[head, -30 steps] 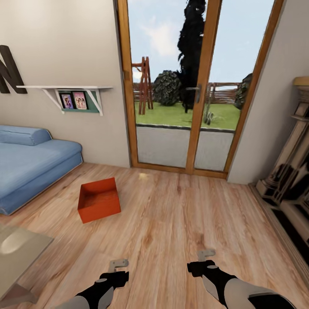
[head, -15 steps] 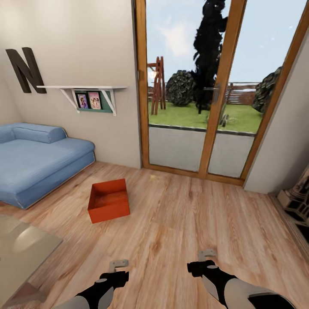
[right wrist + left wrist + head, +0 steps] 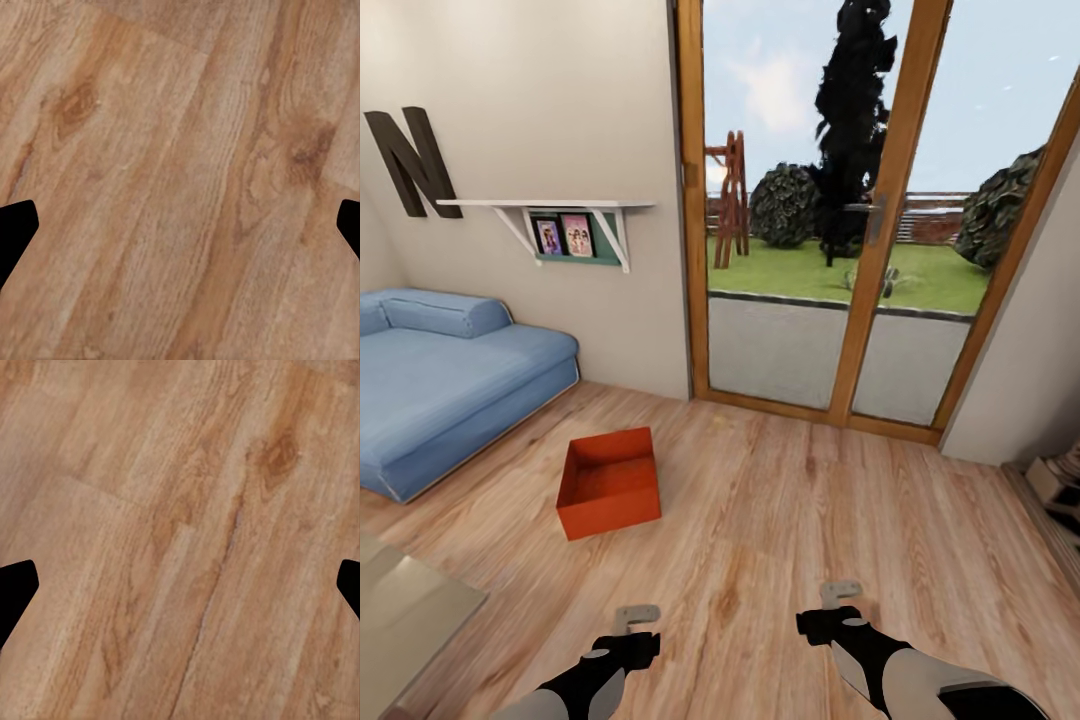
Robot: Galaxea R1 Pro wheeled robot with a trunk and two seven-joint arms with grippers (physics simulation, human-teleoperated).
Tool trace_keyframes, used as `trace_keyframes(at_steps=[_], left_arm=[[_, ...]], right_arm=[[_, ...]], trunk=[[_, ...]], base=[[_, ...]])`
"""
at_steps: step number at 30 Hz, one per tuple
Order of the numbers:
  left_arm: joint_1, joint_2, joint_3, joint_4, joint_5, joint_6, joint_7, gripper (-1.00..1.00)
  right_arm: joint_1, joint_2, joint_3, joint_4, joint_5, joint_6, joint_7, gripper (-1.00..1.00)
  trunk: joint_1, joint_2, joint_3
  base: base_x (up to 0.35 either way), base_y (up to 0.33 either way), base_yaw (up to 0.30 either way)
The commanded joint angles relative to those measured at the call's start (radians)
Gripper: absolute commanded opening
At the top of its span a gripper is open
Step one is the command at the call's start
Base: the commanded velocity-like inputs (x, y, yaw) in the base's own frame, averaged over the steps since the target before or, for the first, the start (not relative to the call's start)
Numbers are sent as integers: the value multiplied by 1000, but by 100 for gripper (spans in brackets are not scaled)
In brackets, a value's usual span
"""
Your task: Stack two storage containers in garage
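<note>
Head view: storage container (image 3: 609, 482) sits on wood planks ahead-left of the left gripper (image 3: 637, 617); both grippers spread wide, empty. Looks light, rigid, smooth; grip a wall rim

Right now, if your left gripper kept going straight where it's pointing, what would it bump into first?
Most likely the wood-plank floor. The left gripper looks straight onto bare planks with nothing between its open fingers. The red-orange container sits further ahead, off that line.
</note>
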Motion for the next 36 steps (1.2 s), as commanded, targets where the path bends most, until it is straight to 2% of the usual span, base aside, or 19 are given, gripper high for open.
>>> trace_keyframes(at_steps=[1,16,36], left_arm=[[-1,0,5,1,1,-4,2,100],[-1,0,5,1,1,-4,2,100],[-1,0,5,1,1,-4,2,100]], right_arm=[[-1,0,7,2,2,-3,-4,100],[-1,0,7,2,2,-4,-4,100],[-1,0,7,2,2,-3,-4,100]], trunk=[[0,0,-1],[0,0,-1],[0,0,-1]], base=[[82,0,0],[176,0,0],[15,0,0]])
